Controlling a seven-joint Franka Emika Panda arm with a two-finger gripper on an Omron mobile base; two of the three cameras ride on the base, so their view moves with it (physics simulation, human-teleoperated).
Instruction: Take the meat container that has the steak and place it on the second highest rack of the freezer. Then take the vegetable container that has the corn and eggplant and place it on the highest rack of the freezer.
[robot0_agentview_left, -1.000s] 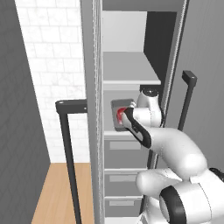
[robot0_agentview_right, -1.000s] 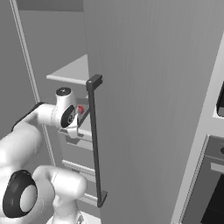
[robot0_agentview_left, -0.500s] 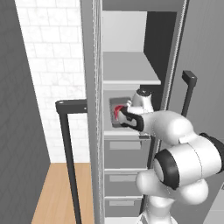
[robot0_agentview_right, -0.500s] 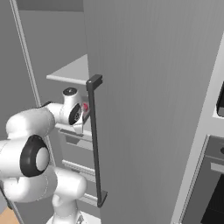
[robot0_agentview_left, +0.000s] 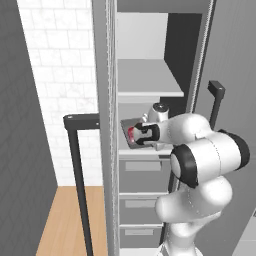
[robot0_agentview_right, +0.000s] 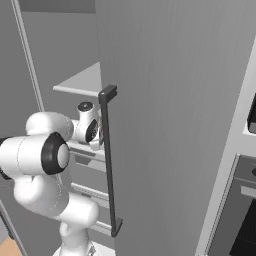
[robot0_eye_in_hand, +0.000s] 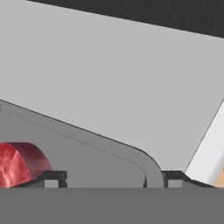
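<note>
The meat container (robot0_agentview_left: 128, 126), a shallow dark grey tray, lies at the second highest shelf board of the freezer (robot0_agentview_left: 150, 80). The red steak (robot0_agentview_left: 133, 133) sits in it. My gripper (robot0_agentview_left: 140, 136) reaches into the freezer from the right, right at the tray's near rim. In the hand view the gripper (robot0_eye_in_hand: 113, 177) stands open, its tips far apart over the tray's floor (robot0_eye_in_hand: 87, 153). The steak (robot0_eye_in_hand: 17, 164) shows beside the left tip, and the tray's rounded corner lies near the right tip. The vegetable container and corn are out of view.
The highest shelf board (robot0_agentview_left: 147, 92) runs above the hand. Grey drawer fronts (robot0_agentview_left: 142, 172) sit below the tray. The open door's dark bar handle (robot0_agentview_right: 107, 160) crosses in front of the hand. Another dark handle (robot0_agentview_left: 77, 175) stands at left. An oven (robot0_agentview_right: 240, 210) is at far right.
The arm has folded in closer to the freezer, with the elbow now large in front. The hand and tray have sunk a little toward the shelf board.
</note>
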